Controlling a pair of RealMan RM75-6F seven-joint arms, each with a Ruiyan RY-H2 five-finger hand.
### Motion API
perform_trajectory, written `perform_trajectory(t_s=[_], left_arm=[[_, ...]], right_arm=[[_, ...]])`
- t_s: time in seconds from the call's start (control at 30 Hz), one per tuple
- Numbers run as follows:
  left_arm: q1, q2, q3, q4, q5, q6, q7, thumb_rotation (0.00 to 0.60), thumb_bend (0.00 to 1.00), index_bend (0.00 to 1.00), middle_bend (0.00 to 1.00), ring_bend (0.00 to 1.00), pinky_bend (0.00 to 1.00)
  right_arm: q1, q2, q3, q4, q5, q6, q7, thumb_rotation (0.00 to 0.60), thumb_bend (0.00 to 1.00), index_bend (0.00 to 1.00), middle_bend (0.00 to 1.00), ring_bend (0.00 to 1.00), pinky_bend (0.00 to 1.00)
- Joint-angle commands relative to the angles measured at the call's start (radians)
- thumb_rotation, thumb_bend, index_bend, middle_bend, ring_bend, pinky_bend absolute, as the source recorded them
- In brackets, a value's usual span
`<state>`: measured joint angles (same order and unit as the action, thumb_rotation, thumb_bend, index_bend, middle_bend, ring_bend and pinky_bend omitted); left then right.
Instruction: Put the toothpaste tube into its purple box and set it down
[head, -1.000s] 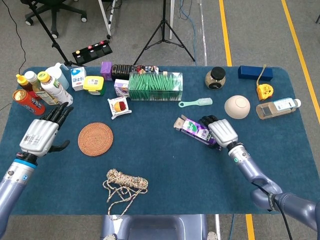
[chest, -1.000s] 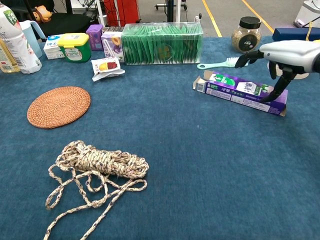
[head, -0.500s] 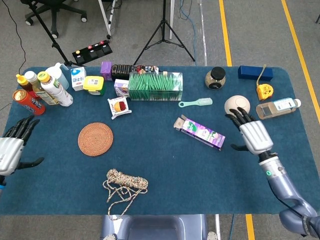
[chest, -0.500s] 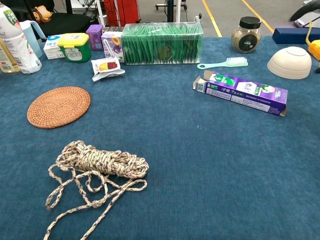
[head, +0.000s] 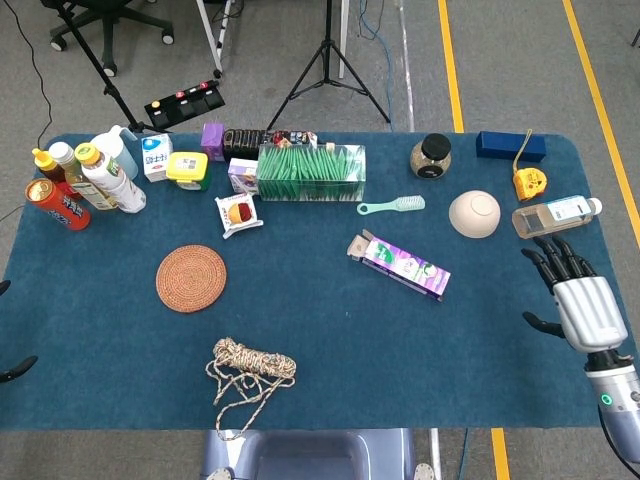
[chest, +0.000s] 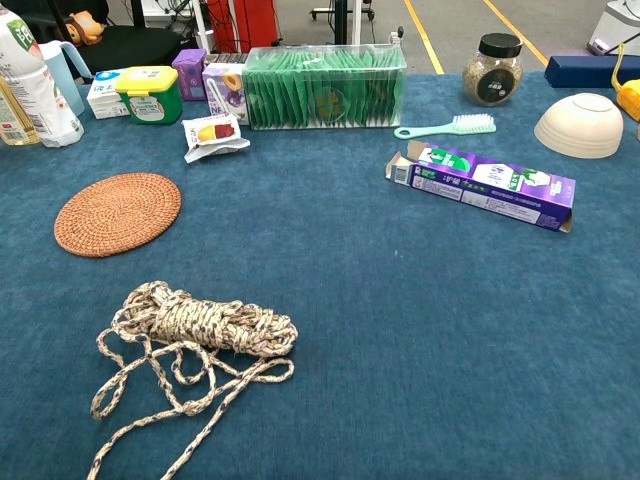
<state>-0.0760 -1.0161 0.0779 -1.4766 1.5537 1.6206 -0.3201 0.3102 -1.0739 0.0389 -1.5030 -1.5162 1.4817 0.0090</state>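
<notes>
The purple toothpaste box (head: 402, 266) lies flat on the blue table, right of centre, its end flap open toward the left. In the chest view the same box (chest: 490, 185) rests alone with nothing touching it. No separate toothpaste tube shows outside the box. My right hand (head: 577, 298) hovers near the table's right edge, well to the right of the box, fingers spread and holding nothing. Of my left hand (head: 10, 368) only dark fingertips (head: 16, 367) show at the left border, far apart, with nothing between them. Neither hand appears in the chest view.
A green packet case (head: 311, 172), a mint brush (head: 392, 206) and a cream bowl (head: 474, 213) sit behind the box. A lying bottle (head: 555, 215) is just beyond my right hand. A woven coaster (head: 191, 278), a rope bundle (head: 250, 365) and bottles (head: 90, 180) occupy the left.
My right hand let go of the purple box and drew back to the right edge. My left hand slid out past the left edge. The box stayed where it lay.
</notes>
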Motion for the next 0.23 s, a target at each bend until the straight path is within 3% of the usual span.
perform_trajectory(t_s=[0.03,0.23], left_arm=[[0.019,-0.019,0.005,0.027,0.019,0.026,-0.017,0.6,0.11,0.0,0.0,0.0,0.15],[0.048,-0.026,0.003,0.051,0.03,0.053,-0.029,0.6,0.11,0.0,0.0,0.0,0.15]], right_arm=[[-0.029,0.005,-0.014,-0.003,-0.006,0.018,-0.029,0.6,0.0,0.14,0.06,0.02,0.22],[-0.064,0.005,-0.015,-0.018,0.007,0.03,-0.049,0.6,0.0,0.13,0.05,0.01,0.21]])
